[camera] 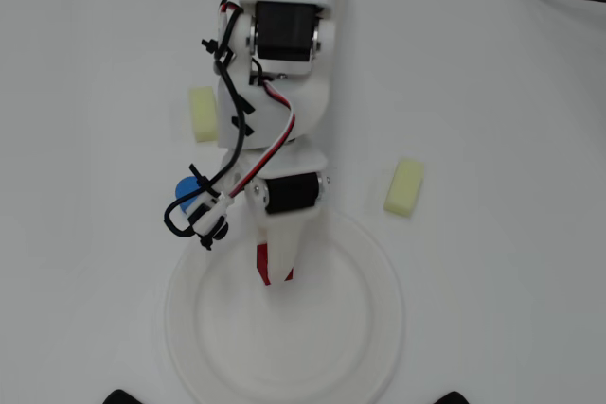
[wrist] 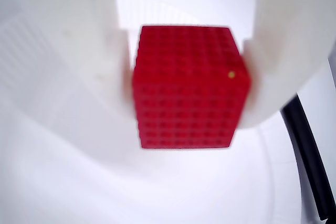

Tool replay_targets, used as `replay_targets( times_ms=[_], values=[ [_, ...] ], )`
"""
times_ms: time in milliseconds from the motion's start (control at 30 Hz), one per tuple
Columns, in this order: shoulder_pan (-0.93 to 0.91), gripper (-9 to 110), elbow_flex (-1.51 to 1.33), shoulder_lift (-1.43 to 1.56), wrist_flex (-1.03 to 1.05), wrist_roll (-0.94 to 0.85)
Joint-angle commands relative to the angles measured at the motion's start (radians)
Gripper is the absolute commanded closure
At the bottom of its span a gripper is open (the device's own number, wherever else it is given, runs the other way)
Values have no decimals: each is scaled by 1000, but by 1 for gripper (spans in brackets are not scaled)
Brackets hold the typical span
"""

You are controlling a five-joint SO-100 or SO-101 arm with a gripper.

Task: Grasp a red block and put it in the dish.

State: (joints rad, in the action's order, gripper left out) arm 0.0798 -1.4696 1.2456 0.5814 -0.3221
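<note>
Red block [wrist: 186, 87]: small cube with a studded face, clamped between the two white fingers [wrist: 73, 77] of the claw [wrist: 189, 85]; in the wrist view a finger presses each side and white dish surface shows behind and below. In the overhead view only a sliver of red [camera: 265, 267] shows beside the claw tip [camera: 277, 276].

White dish [camera: 369, 328]: large round plate, wide shallow rim, at the near middle of the table [camera: 511, 92]. The claw tip and block sit over its far-left inner part, inside the rim. Whether the block touches the dish floor cannot be told.

Key relation: the block lies directly between the fingers and already above the dish, so the coming move looks to be a short lowering and a release rather than any sideways travel.

Other items, all outside the dish: blue cylinder [camera: 187, 188] just left of the arm's wrist; pale yellow block [camera: 203, 113] further back on the left; second pale yellow block [camera: 404, 187] on the right, near the dish rim.
</note>
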Motion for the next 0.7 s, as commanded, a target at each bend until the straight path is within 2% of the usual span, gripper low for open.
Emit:
replay_targets(
  times_ms=[0,200,267,400,667],
  values=[
    [15,101,110,-11,-12,5],
    [11,93,114,-46,18,-9],
    [9,87,114,-40,52,-14],
    [5,71,114,15,166,8],
    [2,59,106,259,445,0]
  ],
)
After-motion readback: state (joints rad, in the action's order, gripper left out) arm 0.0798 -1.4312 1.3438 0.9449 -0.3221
